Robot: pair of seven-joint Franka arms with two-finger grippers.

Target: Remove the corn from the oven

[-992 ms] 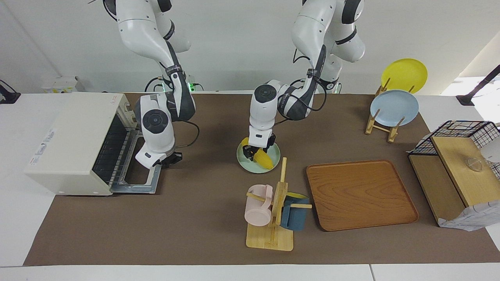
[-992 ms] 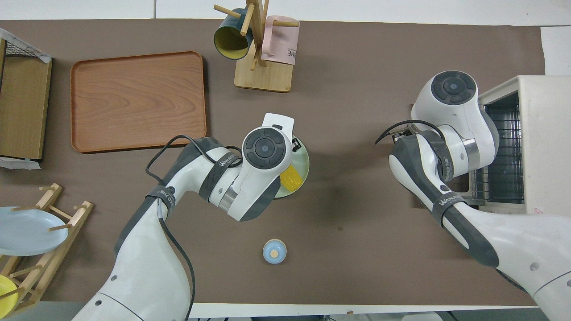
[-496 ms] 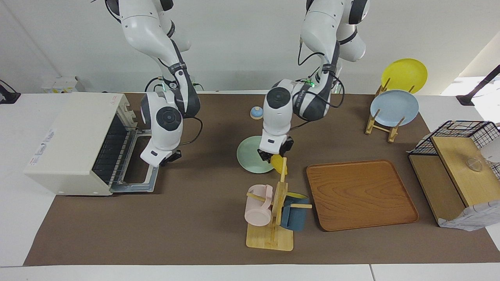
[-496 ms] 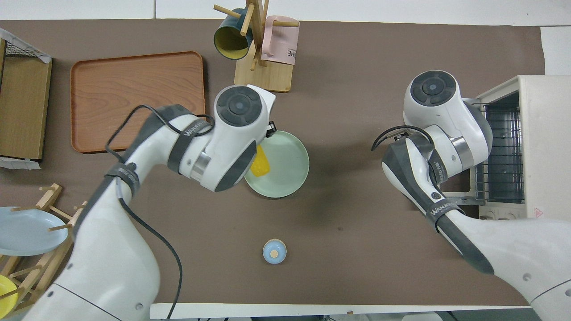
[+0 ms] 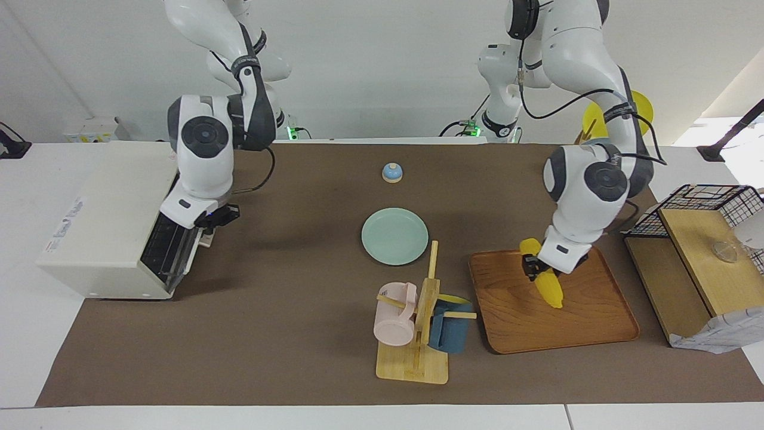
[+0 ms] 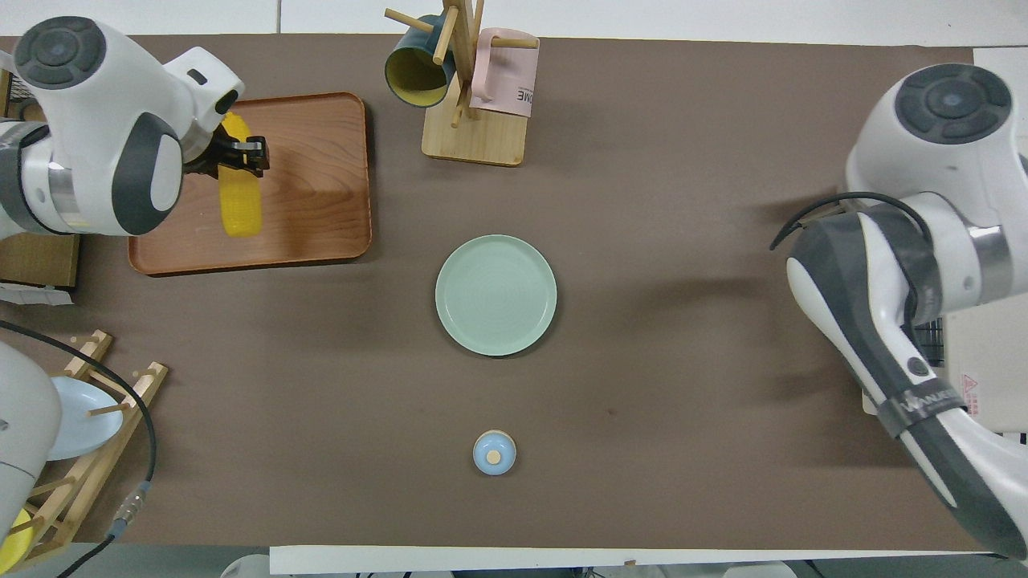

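Note:
The yellow corn [image 5: 548, 285] hangs in my left gripper [image 5: 533, 267], which is shut on its upper part. It is tilted, thick end down, just over the wooden tray [image 5: 573, 322]. In the overhead view the corn [image 6: 239, 205] and the left gripper [image 6: 241, 156] are over the tray [image 6: 321, 185]. The cream-white oven [image 5: 107, 215] stands at the right arm's end of the table. Its dark glass door [image 5: 167, 248] is tilted up, nearly closed. My right gripper [image 5: 216, 218] is at the door's top edge. In the overhead view the right arm hides it, and only a corner of the oven [image 6: 992, 361] shows.
An empty pale green plate [image 5: 394, 236] lies mid-table. A mug rack [image 5: 418, 322] with a pink and a blue mug stands beside the tray. A small blue knob [image 5: 392, 172] is near the robots. A plate rack [image 5: 591, 185], a wire basket [image 5: 710, 200] and a wooden box are at the left arm's end.
My left gripper lifted the corn off the green plate and carried it over the wooden tray. My right arm rose, and the oven door went from flat open to nearly closed.

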